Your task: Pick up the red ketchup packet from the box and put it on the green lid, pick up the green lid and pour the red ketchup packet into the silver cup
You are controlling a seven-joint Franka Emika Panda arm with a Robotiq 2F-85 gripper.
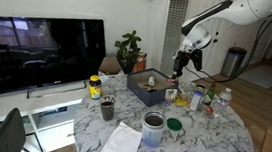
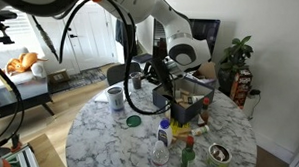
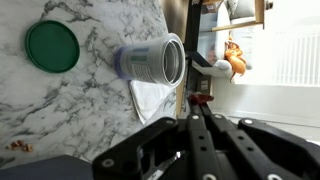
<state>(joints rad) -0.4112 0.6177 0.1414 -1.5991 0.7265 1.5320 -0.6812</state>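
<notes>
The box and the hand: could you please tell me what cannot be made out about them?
- Box contents: too small in both exterior views, partly behind the arm.
- Hand: wrist view shows a red speck at its tips; too small to call a packet or a grip.
- Silver cup inside: seen side-on in wrist view.

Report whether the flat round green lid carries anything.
Empty: the wrist view shows the flat round green lid bare on top, nothing on it.

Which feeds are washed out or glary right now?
Wrist view: right edge blown out white, gripper dark and soft around the red ketchup packet, green lid and silver cup clear. In an exterior view, the TV screen carries reflections.
</notes>
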